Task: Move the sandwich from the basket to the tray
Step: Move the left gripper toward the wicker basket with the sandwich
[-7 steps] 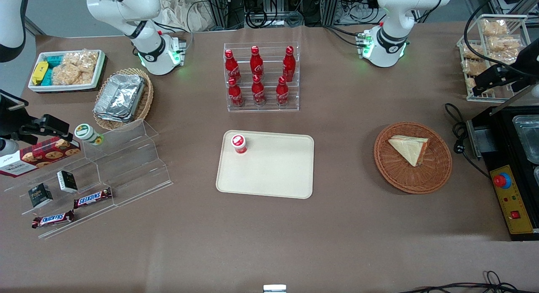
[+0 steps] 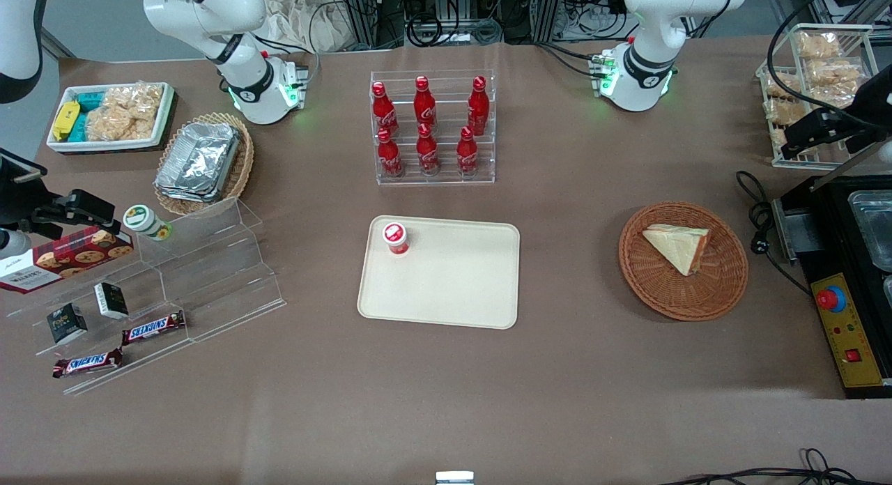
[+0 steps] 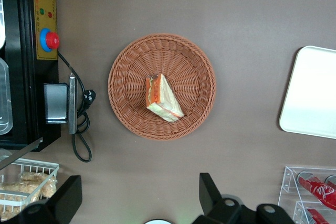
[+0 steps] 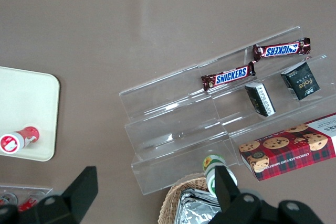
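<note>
**One sandwich in basket, gripper spread and clear of it**

1. Sandwich. The sandwich [image 2: 677, 247] lies flat in the basket [image 2: 721, 293], close to its middle. It touches the woven floor only. Its orange-red cut edge faces the working arm's end of the table, and its pale bread point faces the tray.

2. Basket. The basket sits on the brown table toward the working arm's end, well apart from the tray. A black control box [image 2: 847, 332] with a red button stands just beside it, nearer that end, and a black cable [image 2: 756, 213] lies between the two.

3. Tray. The tray [image 2: 453, 290] lies flat at the middle of the table. One small cup [image 2: 395, 237] with a red and white lid stands in the tray's corner that is farther from the front camera and nearer the parked arm. The rest of the tray surface is bare. A clear rack [image 2: 433, 126] of six red bottles stands farther from the front camera than the tray.

4. Gripper. The gripper [image 3: 139, 203] hangs high over the table, above the strip between the basket and the arm bases, near a wire rack [image 2: 815, 74] of snack bags. Its jaws are spread wide, with nothing between them. The fingers [image 3: 210, 195] are well apart from both basket and sandwich.
</note>
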